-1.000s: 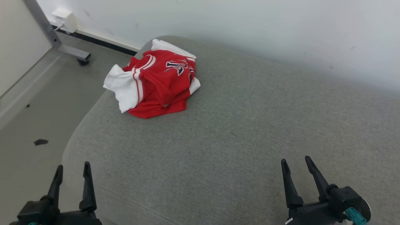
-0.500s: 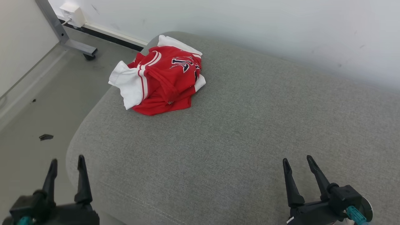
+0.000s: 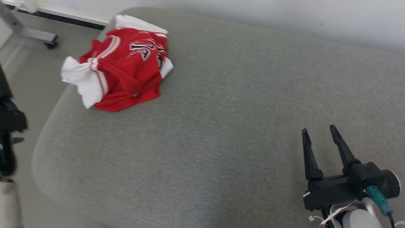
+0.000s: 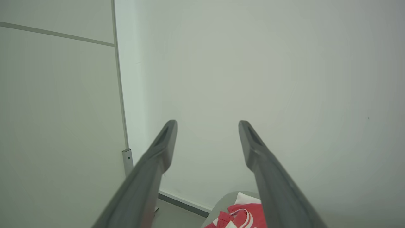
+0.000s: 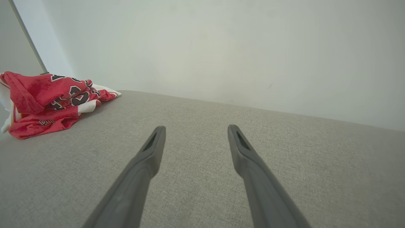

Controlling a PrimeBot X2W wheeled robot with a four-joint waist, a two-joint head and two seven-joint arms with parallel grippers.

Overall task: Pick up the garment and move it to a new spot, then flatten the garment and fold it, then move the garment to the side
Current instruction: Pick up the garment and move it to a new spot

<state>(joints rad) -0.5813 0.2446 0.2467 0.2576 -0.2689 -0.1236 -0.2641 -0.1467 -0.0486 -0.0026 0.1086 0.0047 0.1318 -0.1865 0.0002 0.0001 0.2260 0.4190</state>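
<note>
The garment, a red jersey with white sleeves and dark lettering, lies crumpled at the far left corner of the grey cushion. My right gripper hovers open and empty over the cushion's near right part, far from the garment. In the right wrist view its fingers spread above bare fabric, with the garment off to the left. My left gripper is open and empty, raised and pointing at the wall, with the garment low between its fingers. The left arm is a dark blur at the head view's left edge.
A white wall runs close behind the cushion. Grey floor lies to the left, where the cushion's rounded edge drops off. A metal stand foot with a caster stands on the floor near the wall's baseboard.
The head camera has shifted, moving the whole picture. My left gripper has risen from the lower left to the left edge. The right gripper sits higher in view. The garment lies as before.
</note>
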